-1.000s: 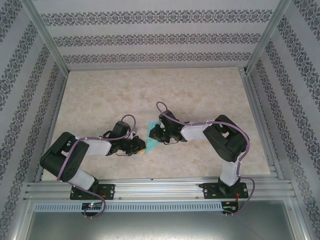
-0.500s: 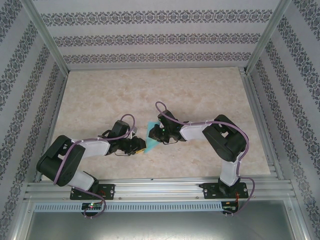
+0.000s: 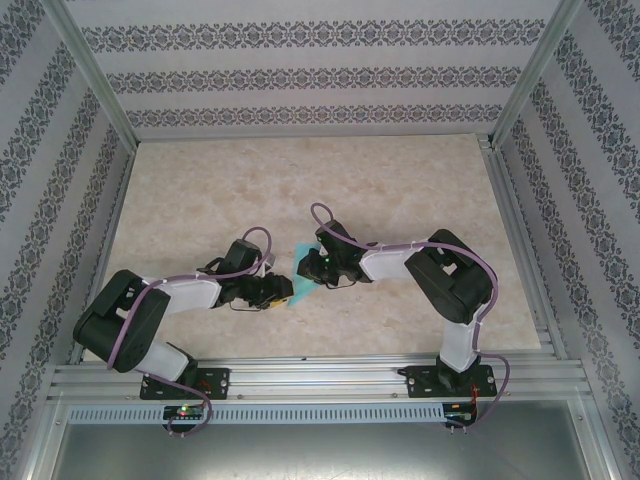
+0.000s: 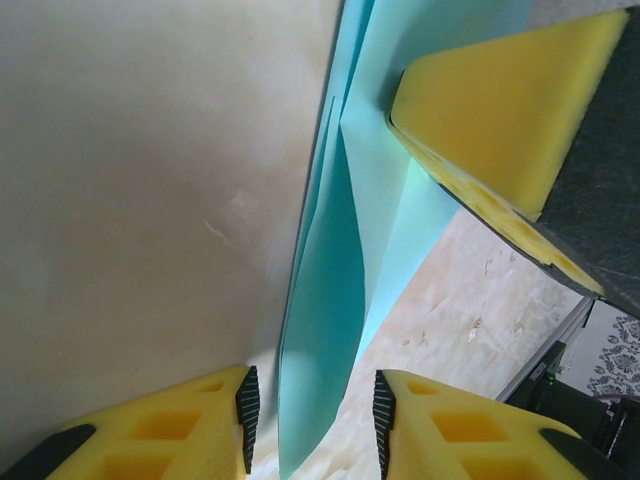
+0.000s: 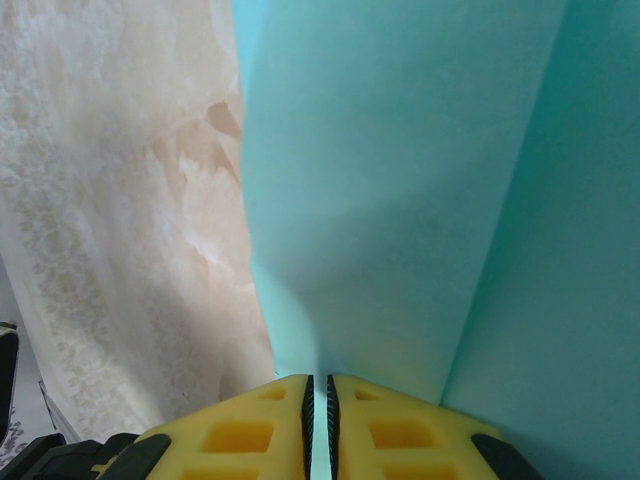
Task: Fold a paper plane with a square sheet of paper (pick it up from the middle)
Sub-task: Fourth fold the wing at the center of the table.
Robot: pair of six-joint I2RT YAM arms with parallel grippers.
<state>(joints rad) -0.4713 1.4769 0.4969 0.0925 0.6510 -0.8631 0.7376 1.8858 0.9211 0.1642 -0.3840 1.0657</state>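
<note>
The turquoise sheet of paper point(image 3: 303, 272) is folded lengthwise into a narrow, pointed, plane-like shape and hangs just above the table between the two arms. My right gripper point(image 3: 313, 265) is shut on it. In the right wrist view the pads point(image 5: 318, 385) pinch the edge of the folded paper point(image 5: 400, 200). My left gripper point(image 3: 280, 292) is open at the paper's near tip. In the left wrist view the layered paper point(image 4: 330, 330) stands between the parted jaws point(image 4: 312, 405) and touches neither pad. A yellow finger of the right gripper point(image 4: 500, 110) presses on the paper's far part.
The beige marble-patterned table point(image 3: 300, 180) stretches behind and beside the arms. Aluminium frame rails point(image 3: 300, 378) run along the near edge, with posts at the corners. Patterned walls enclose the table on three sides.
The left jaws have parted and let go of the paper's near tip. The left elbow shifted slightly. The right gripper kept its hold and the paper stayed in place.
</note>
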